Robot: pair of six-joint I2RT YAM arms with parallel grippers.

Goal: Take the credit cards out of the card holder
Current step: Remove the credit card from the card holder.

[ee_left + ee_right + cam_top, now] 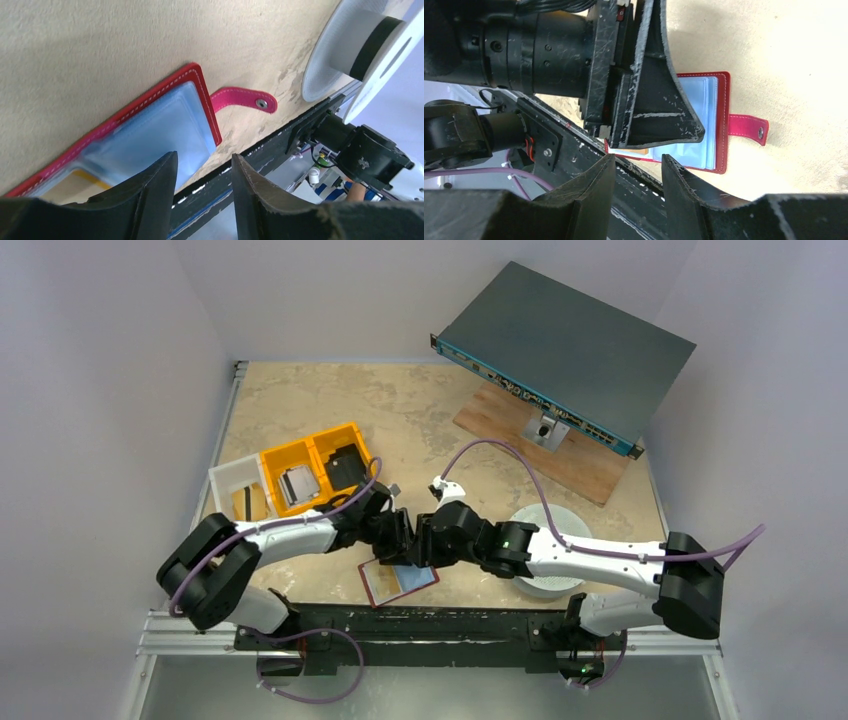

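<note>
My left gripper (203,161) has its fingers spread, with nothing between them. It hangs over the far edge of the card holder (165,122). From the right wrist camera one of its fingers lies across the holder's pages, but I cannot tell whether it touches them. My right gripper (638,162) is parted too and also holds nothing. It points at the left one from close by, above the card holder's far edge.

The card holder lies opened flat on the table (400,410) just beyond the black rail at the table's near edge, between the two wrists. It has a red cover with pale stitching, and its pale blue clear sleeves (704,107) face up. Its snap tab (242,99) sticks out flat to one side, the metal stud showing. A golden-yellow card (90,178) shows its edge through one sleeve, so it is inside the holder. I can read no print on the card or the cover.

To the right sits a white reel (548,550) with a dark core. To the left are yellow bins (315,465) holding a silvery part and a black block. Beside them, a white bin (225,485) holds a yellowish item with a dark band. At the far right a grey rack unit (565,355) leans on a wooden board (545,445). Its front markings are too small to read.
</note>
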